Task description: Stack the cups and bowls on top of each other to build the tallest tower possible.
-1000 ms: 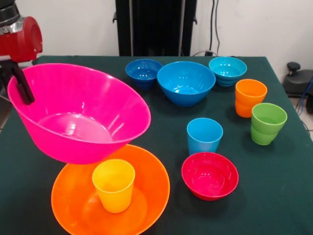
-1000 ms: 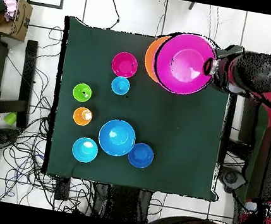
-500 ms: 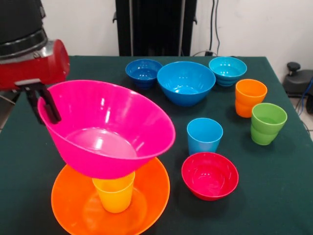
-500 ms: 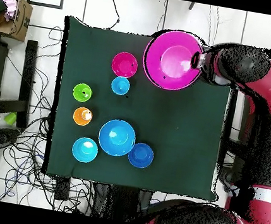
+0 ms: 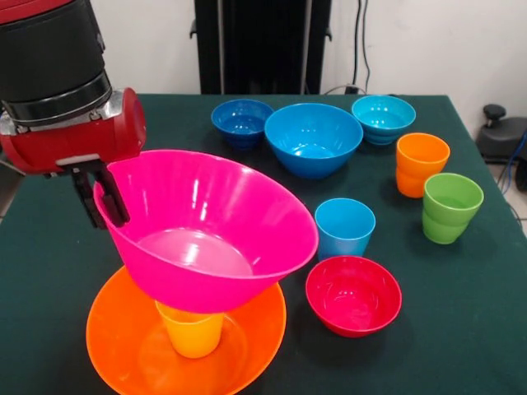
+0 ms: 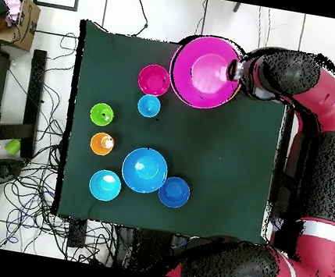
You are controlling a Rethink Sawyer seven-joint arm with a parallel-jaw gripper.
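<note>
My gripper (image 5: 105,202) (image 6: 233,70) is shut on the left rim of the large pink bowl (image 5: 210,230) (image 6: 206,70), holding it tilted just above the yellow cup (image 5: 191,331). That cup stands upright inside the large orange bowl (image 5: 140,350) at the front left. The pink bowl hides both of them in the overhead view. The light-blue cup (image 5: 344,227) (image 6: 149,105) stands mid-table beside the small red bowl (image 5: 353,294) (image 6: 154,79). At the right are the orange cup (image 5: 421,163) (image 6: 102,143) and the green cup (image 5: 450,206) (image 6: 101,113).
Along the far side stand the small dark blue bowl (image 5: 241,121) (image 6: 173,192), the medium blue bowl (image 5: 312,138) (image 6: 145,169) and the small cyan bowl (image 5: 383,118) (image 6: 105,185). Dark green cloth covers the table (image 5: 478,313).
The arm has carried the pink bowl rightward in the front view and lowered it, from partly over the orange bowl to over the yellow cup, now covering the cup's top.
</note>
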